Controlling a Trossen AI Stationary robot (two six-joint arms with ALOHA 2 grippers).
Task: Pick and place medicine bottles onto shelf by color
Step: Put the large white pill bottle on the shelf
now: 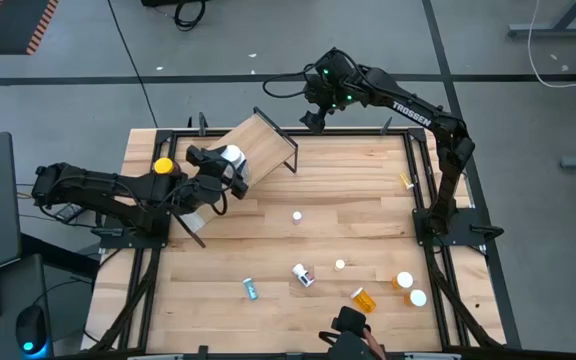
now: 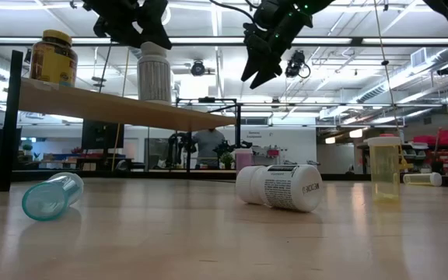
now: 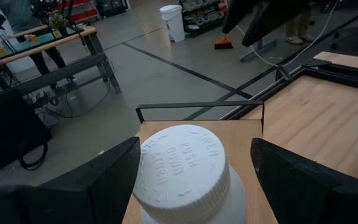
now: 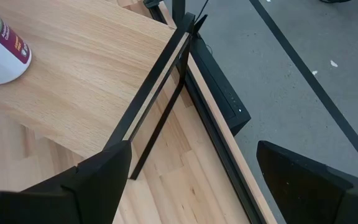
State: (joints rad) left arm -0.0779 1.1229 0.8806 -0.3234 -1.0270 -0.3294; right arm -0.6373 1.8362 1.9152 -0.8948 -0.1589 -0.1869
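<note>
An amber jar with a yellow lid [image 2: 54, 56] stands at the left end of the light plywood shelf on its thin black metal frame [image 2: 92, 103], and just to its right the left gripper [image 3: 194, 180] hangs over a white ribbed-cap bottle [image 3: 185, 174] standing upright on the board, its fingers [image 3: 98, 180] spread wide on either side of the cap and not touching it. On the butcher-block tabletop [image 1: 348, 215] below, a teal vial [image 2: 51, 195] lies on its side near the front left, and a white bottle with a printed label [image 2: 280, 187] lies tipped over near the middle. The right gripper [image 2: 259, 66] hovers to the right of the shelf, over the table's back edge, jaws fully parted and holding nothing. Farther right, a clear yellowish vial with a pale cap [image 2: 385, 167] stands upright on the table, with an orange vial [image 1: 365, 298] lying near the front edge and two white-capped bottles [image 1: 411, 290] close together at the right.
</note>
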